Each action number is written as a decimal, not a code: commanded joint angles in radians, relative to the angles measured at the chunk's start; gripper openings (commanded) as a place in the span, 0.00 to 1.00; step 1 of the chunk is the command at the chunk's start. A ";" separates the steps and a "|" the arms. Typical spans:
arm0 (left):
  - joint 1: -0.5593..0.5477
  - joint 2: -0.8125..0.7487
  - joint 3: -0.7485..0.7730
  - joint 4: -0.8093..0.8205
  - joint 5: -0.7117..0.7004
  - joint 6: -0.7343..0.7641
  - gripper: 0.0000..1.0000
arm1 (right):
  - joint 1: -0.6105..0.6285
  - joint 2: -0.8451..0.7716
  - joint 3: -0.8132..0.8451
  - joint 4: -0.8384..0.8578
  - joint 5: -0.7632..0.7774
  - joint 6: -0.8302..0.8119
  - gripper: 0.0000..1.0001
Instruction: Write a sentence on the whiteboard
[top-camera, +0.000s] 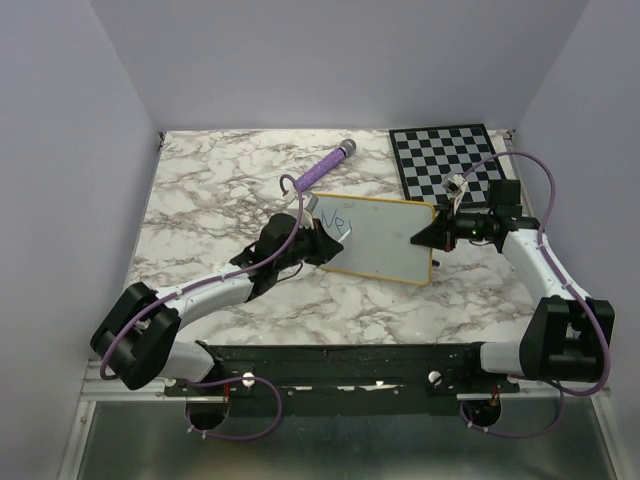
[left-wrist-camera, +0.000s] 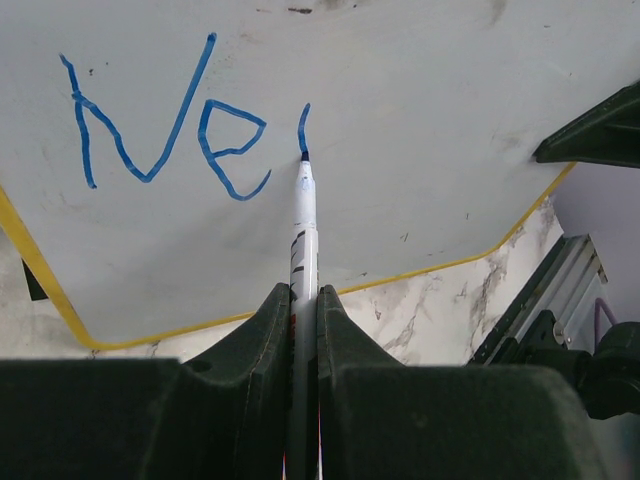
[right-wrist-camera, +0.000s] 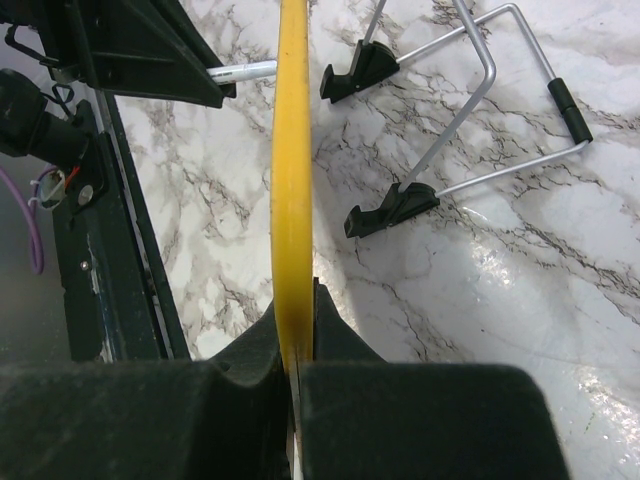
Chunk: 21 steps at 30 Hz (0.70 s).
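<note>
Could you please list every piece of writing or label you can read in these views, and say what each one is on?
"Ne": blue handwriting on the whiteboard, with one short stroke of a third letter begun at the tip of the marker.
Print on the barrel of that marker, in the left tool: too blurred to read.
The checkered board bears no text; nothing else is legible.

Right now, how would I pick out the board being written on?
On the marble table, look right, where two boards sit. The whiteboard is the nearer one: plain white, yellow-framed, with blue lettering, unlike the black-and-white checkered board behind it.
</note>
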 joint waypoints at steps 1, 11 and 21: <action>-0.008 0.020 0.000 -0.047 -0.002 -0.003 0.00 | 0.006 -0.002 0.015 -0.018 0.010 -0.027 0.01; -0.011 0.020 -0.006 -0.051 0.002 -0.003 0.00 | 0.006 -0.002 0.015 -0.018 0.009 -0.027 0.01; -0.011 0.018 0.020 -0.052 -0.004 0.001 0.00 | 0.006 -0.002 0.015 -0.018 0.009 -0.027 0.01</action>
